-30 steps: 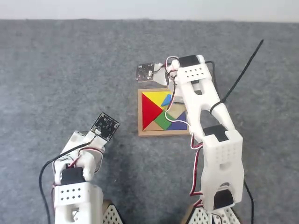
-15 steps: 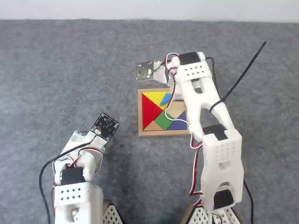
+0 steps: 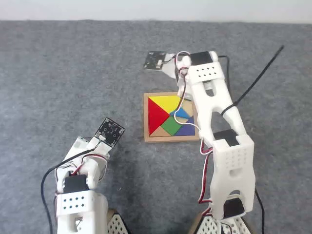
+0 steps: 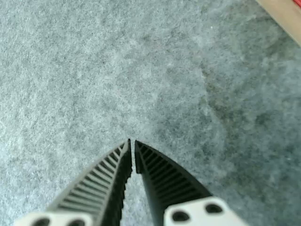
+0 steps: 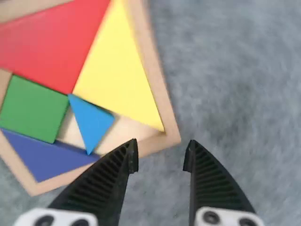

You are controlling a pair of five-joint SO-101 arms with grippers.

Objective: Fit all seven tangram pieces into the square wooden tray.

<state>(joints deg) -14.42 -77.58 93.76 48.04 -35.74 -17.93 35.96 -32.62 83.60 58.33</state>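
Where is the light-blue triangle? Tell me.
In the right wrist view the light-blue triangle lies inside the wooden tray, between the green square, yellow triangle and dark blue piece.

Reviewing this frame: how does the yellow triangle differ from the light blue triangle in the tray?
The yellow triangle is far larger than the light blue triangle. The yellow one sits flush against the tray rim and the red piece, while the light blue one has bare wood showing beside it. Both are triangles lying inside the tray.
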